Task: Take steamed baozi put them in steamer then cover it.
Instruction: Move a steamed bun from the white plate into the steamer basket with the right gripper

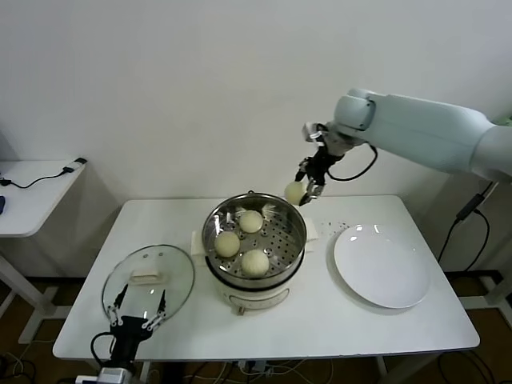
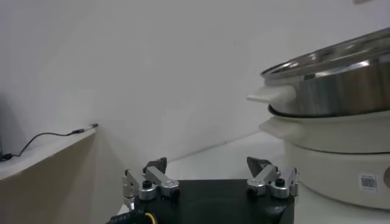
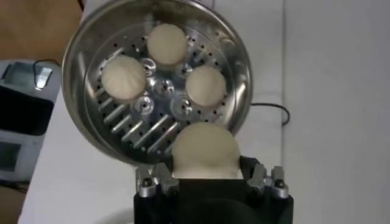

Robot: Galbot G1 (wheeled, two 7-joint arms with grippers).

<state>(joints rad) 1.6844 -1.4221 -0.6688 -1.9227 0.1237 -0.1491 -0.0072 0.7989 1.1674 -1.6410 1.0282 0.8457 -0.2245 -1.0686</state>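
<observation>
The right gripper (image 3: 208,180) hides the lower part of the bun (image 3: 204,151) it's clamped on in the right wrist view, and the bun covers a chunk of the steamer (image 3: 91,49) rim and tray behind it. The left wrist view only catches one side of the steamer (image 2: 332,91); the rest runs off the edge, and there's no seeing inside it from there. In the head view the left gripper (image 1: 136,315) sits in front of the near edge of the cover (image 1: 148,282), and its arm is cut off at the bottom. The side table (image 1: 32,192) beyond the worktop (image 1: 360,320) is cropped too.
</observation>
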